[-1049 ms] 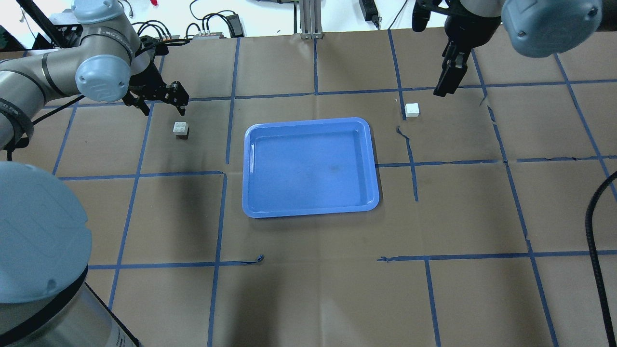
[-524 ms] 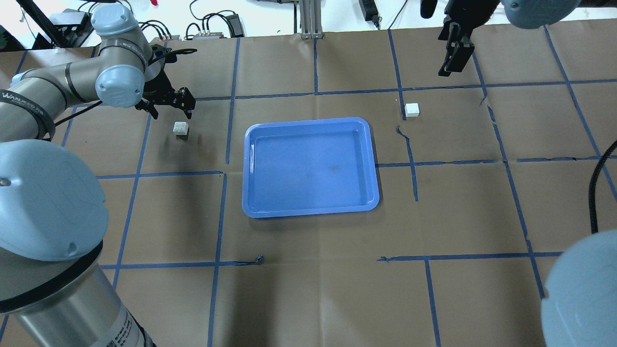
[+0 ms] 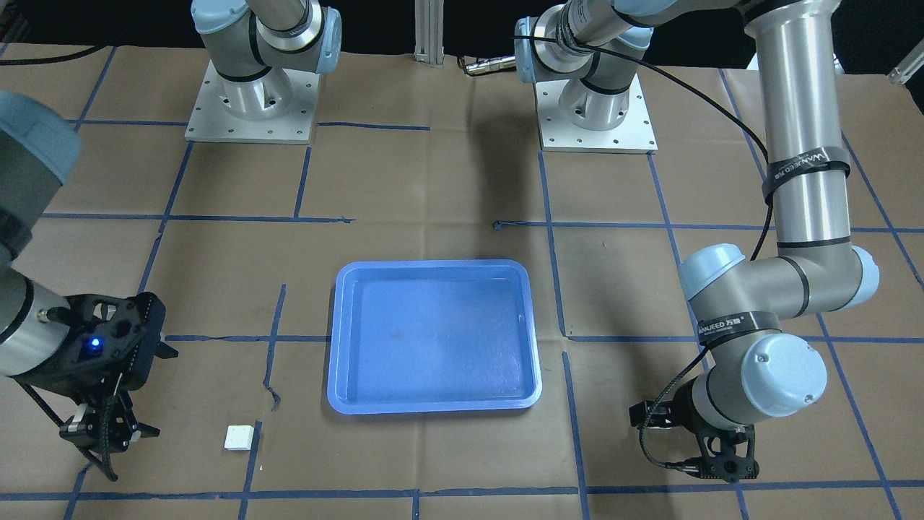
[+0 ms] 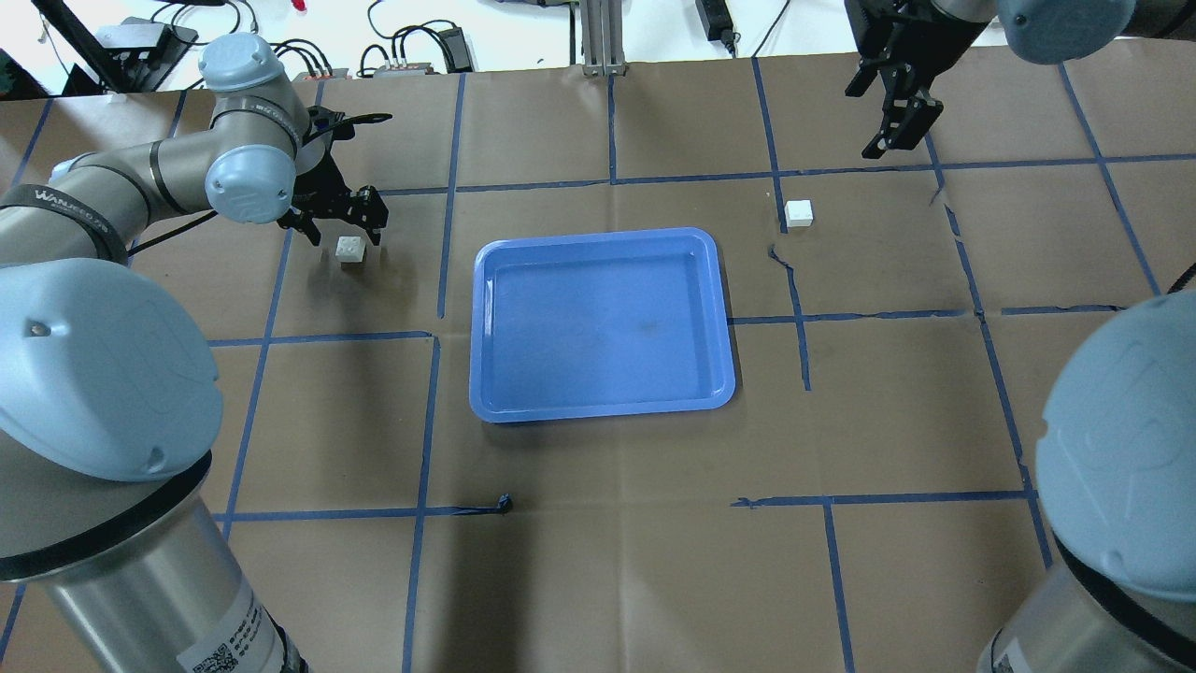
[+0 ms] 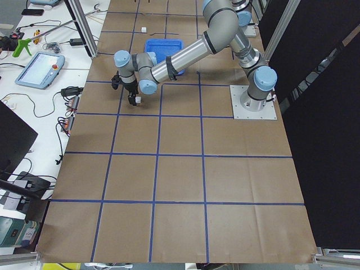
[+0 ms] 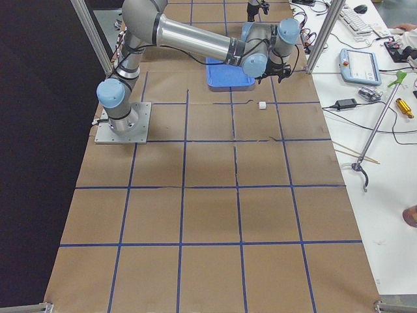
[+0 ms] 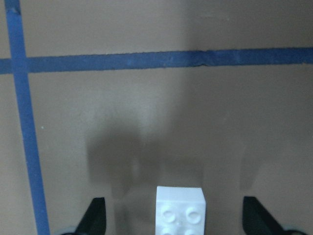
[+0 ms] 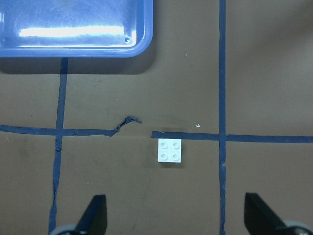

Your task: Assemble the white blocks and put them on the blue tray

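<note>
One white block (image 4: 350, 249) sits on the brown paper left of the blue tray (image 4: 603, 322). My left gripper (image 4: 342, 227) is open and hangs right over it. In the left wrist view the block (image 7: 180, 210) lies between the two fingertips (image 7: 95, 218). The other white block (image 4: 798, 213) lies right of the tray's far corner; it also shows in the right wrist view (image 8: 170, 150). My right gripper (image 4: 892, 136) is open and empty, high and beyond that block. The tray holds nothing.
Cables and power bricks (image 4: 411, 56) and an aluminium post (image 4: 598, 37) line the far edge. The two arm bases (image 3: 249, 94) (image 3: 595, 108) stand at the robot's side. Blue tape lines cross the paper, with small torn curls (image 4: 783, 257).
My left gripper has moved right and toward the left white block, ending over it. My right gripper has come down and nearer to the right block. Both blocks stayed put.
</note>
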Controlling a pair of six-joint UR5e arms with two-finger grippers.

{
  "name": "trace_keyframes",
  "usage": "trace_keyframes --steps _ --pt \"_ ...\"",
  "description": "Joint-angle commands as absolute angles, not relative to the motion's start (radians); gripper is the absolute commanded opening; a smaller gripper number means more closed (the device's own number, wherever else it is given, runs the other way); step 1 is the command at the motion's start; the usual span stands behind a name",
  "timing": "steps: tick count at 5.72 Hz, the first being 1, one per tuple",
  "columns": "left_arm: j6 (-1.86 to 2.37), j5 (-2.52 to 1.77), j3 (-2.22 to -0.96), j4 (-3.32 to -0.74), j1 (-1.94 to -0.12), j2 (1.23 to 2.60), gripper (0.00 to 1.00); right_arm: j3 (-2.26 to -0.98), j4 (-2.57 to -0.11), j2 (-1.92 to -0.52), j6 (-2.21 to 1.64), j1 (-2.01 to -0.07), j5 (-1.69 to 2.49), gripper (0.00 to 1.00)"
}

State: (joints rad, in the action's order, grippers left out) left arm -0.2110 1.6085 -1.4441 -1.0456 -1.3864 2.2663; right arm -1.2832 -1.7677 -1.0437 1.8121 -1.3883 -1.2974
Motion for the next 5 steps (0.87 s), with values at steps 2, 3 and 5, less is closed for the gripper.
trace_keyframes --steps 2,3,5 --pt "-0.218 1.608 -1.437 -1.06 -1.387 2.269 0.17 -1.296 -1.792 -0.928 1.94 -1.371 -1.178 1.0" --pt "-0.216 1.599 -1.436 -1.061 -1.387 2.263 0.12 -1.298 -1.802 -0.905 1.933 -1.371 -1.177 1.0" --pt "-0.201 1.586 -1.446 -1.136 -1.473 2.194 0.12 -1.308 -1.853 -0.856 1.88 -1.35 -1.175 1.0"
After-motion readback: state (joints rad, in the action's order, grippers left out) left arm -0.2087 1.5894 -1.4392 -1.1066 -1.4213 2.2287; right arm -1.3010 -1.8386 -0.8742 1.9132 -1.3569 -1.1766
